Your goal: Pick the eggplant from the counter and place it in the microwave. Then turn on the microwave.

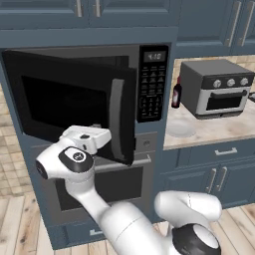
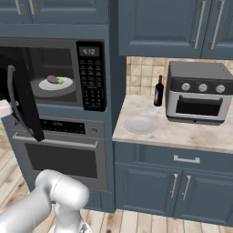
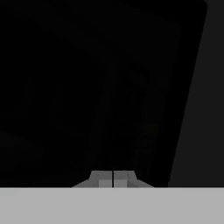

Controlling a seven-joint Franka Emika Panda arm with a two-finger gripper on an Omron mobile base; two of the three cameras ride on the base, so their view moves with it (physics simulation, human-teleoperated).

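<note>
Eggplant (image 2: 54,80) lies on white plate (image 2: 63,86) inside microwave (image 2: 91,77), door (image 1: 74,109) part open. Gripper (image 3: 113,178) fingers pressed together, empty, close against the dark door glass.

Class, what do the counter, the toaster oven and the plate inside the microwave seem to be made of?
Counter: pale speckled stone, judging by its mottled beige surface. Toaster oven: probably brushed grey metal with a dark glass window. Plate: white, smooth, perhaps ceramic or glass.
</note>
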